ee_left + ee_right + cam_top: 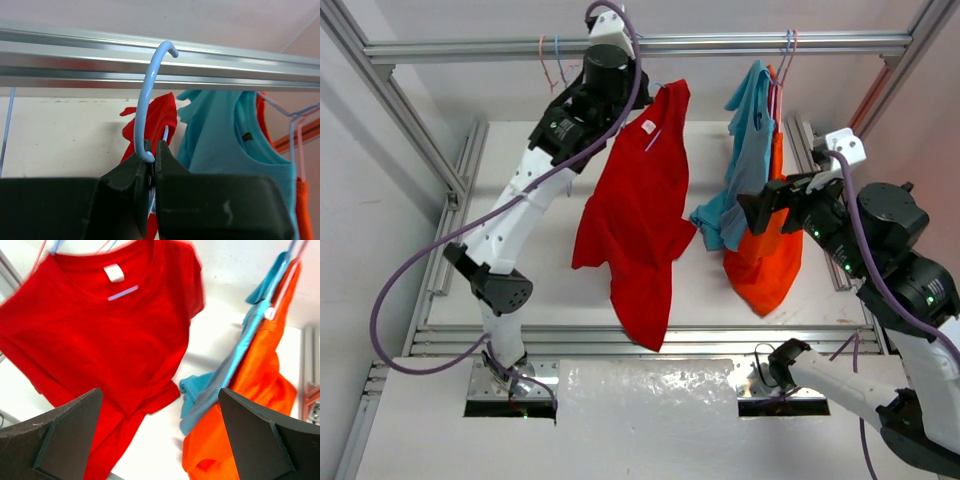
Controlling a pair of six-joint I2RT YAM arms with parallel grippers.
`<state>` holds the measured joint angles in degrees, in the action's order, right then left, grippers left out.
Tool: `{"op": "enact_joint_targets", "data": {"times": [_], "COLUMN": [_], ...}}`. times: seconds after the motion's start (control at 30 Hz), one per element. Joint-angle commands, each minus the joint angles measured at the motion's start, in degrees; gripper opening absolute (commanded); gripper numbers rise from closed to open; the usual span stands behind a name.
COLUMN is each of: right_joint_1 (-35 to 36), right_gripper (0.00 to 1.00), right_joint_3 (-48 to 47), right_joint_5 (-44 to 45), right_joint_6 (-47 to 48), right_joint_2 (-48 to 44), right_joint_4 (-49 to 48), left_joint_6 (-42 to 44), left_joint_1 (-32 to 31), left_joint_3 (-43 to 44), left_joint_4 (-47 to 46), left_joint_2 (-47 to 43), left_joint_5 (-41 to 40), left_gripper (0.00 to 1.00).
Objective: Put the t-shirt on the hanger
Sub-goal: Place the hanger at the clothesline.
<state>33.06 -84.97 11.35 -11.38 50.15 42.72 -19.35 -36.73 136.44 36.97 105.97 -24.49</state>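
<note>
White bench (700, 295), aluminium extrusion tracks (465, 170) along its edges. Aluminium frame posts (390, 95) at both sides carry a horizontal rail (720, 44) across the back. Plain pale wall (470, 18) behind. Even, diffuse light, soft shadows.

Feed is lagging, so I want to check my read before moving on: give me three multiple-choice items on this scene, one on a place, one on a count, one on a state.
1. What does the t-shirt hang from?
A. the hanger held by the left end effector
B. a hook on the wall
C. the table edge

2. How many shirts are in view?
A. two
B. three
C. four

3. The right end effector is:
A. shut on a sleeve
B. open
C. shut on a hook

Answers:
1 A, its fingers clamp the hanger's hook, with red cloth below.
2 B, the t-shirt, a light blue shirt and an orange shirt.
3 B, its fingers stand wide apart and grip nothing.
</note>
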Motion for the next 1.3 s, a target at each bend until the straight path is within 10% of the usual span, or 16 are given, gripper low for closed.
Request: {"op": "enact_joint_targets", "data": {"times": [0.0,1.17,1.27], "right_joint_1": [-0.2,-0.1,-0.1], "right_gripper": [0.99,0.99,0.99], "right_joint_3": [-0.1,13.2,13.6], "right_joint_5": [2.4,0.2,0.0], "right_joint_6": [1.6,3.7,3.6], "right_joint_2": [-1.2,-8.3,-8.4], "right_joint_4": [-0.7,-7.9,-7.9], "left_joint_6": [3.2,3.4,3.0], "left_joint_1": [0.0,0.7,0.2], "left_joint_3": [4.2,-7.1,-11.1], "left_joint_4": [-7.4,-11.7,-11.7], "left_joint_2": [1.1,6.7,3.5], "left_joint_5": [-1.3,1.6,1.9], "left_gripper": [0.0,0.0,0.32]}}
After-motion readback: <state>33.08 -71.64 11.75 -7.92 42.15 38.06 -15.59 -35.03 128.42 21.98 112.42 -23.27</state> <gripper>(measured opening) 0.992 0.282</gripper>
